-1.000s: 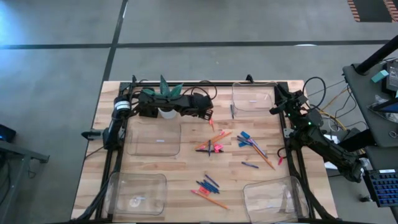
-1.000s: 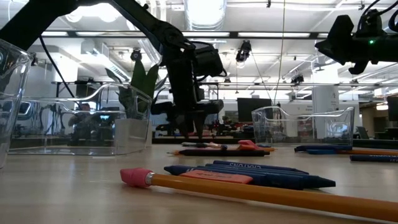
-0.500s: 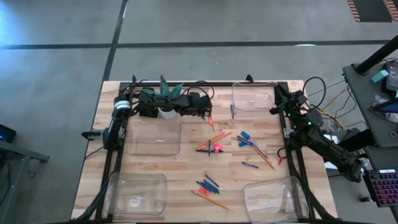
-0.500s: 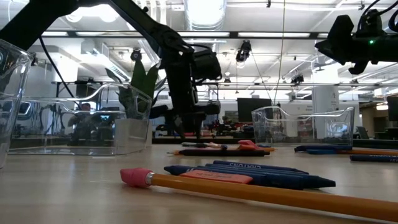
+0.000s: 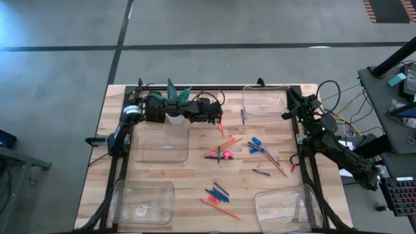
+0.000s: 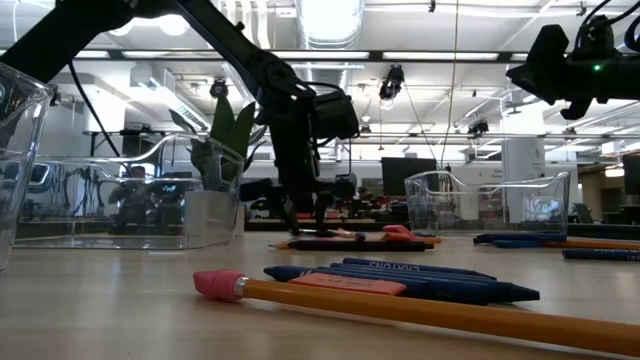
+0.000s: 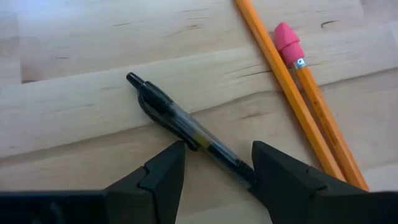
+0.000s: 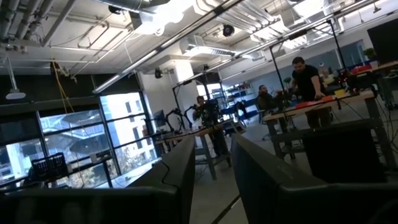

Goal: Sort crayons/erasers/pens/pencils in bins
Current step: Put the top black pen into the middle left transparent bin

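Note:
My left gripper (image 7: 217,165) stands open just above the table, right of the plant pot (image 5: 174,110) in the high view (image 5: 216,121). A clear pen with a black clip (image 7: 186,130) lies flat on the wood and runs slantwise through the gap between the fingers. Whether a finger touches it I cannot tell. Two orange pencils (image 7: 292,93) lie beside it, one with a pink eraser tip (image 7: 287,38). My right gripper (image 8: 211,174) waits at the table's right edge (image 5: 289,112), raised, tilted upward, open by a narrow gap and holding nothing.
Four clear bins stand at the left (image 5: 161,144), far right (image 5: 265,101), near left (image 5: 143,201) and near right (image 5: 286,207). Loose sticks lie in the middle (image 5: 224,146), toward the right (image 5: 263,151) and toward the near edge (image 5: 218,198). A pencil (image 6: 420,310) and blue crayons (image 6: 400,280) lie nearest the low camera.
My left gripper has sunk toward the table and rolled a little about its own line, its fingers still apart. My right arm has kept still.

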